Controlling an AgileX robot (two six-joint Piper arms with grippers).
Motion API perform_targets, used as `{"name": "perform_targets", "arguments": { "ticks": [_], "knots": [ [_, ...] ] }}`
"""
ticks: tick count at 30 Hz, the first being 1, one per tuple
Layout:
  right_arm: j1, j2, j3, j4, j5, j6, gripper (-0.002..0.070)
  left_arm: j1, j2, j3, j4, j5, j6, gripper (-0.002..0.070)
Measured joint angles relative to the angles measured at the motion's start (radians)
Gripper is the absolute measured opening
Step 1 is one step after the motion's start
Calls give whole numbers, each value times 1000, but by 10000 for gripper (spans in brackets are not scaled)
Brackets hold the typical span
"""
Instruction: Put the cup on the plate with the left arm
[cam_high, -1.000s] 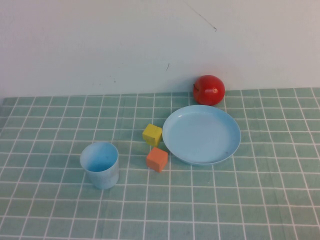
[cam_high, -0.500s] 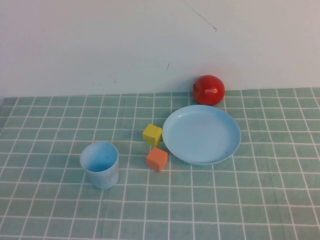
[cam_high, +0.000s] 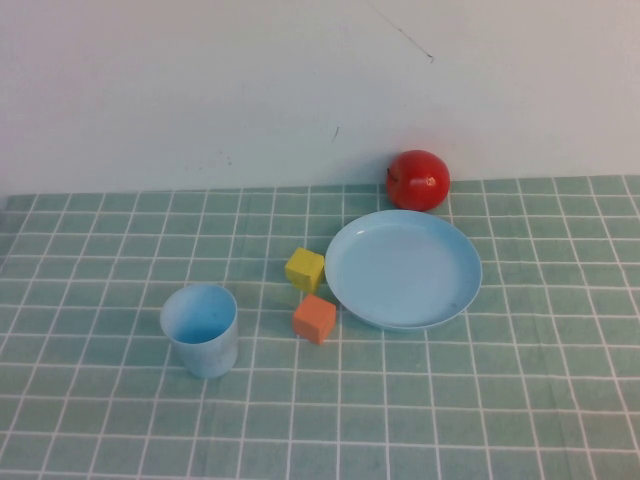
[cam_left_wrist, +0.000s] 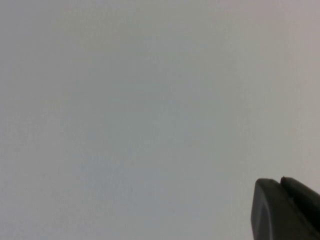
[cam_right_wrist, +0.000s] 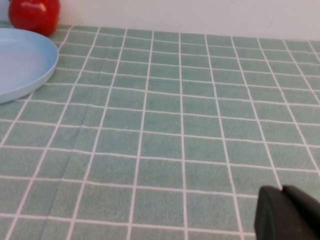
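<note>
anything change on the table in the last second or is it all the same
Nothing visibly changed. The cup stands upright on the cloth, apart from the plate, with the yellow block and orange block between them and the apple behind the plate. Neither arm shows in the high view; the left gripper faces only a blank surface, shut, and the right gripper hangs over bare cloth.

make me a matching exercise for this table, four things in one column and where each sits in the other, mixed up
Things:
1. cup
2. plate
3. apple
4. yellow cube

Places:
A. against the back wall, just behind the plate
B. alone on the robot's left side of the cloth, upright
C. right of both cubes, nothing on it
D. just left of the plate's rim, behind the orange cube

Pairs: 1-B, 2-C, 3-A, 4-D
</note>
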Motion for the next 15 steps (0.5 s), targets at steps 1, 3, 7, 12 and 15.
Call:
{"name": "perform_targets", "arguments": {
  "ticks": [1, 3, 7, 12, 15],
  "knots": [
    [0, 0, 0, 0, 0, 0, -2, 0, 0, 0, 0, -14, 0, -3],
    [0, 0, 0, 2, 0, 0, -2, 0, 0, 0, 0, -34, 0, -3],
    [0, 0, 0, 39, 0, 0, -2, 0, 0, 0, 2, -43, -4, -3],
    [0, 0, 0, 64, 0, 0, -2, 0, 0, 0, 3, -44, -4, -3],
    [0, 0, 0, 59, 0, 0, -2, 0, 0, 0, 3, -29, -4, -3]
  ]
}}
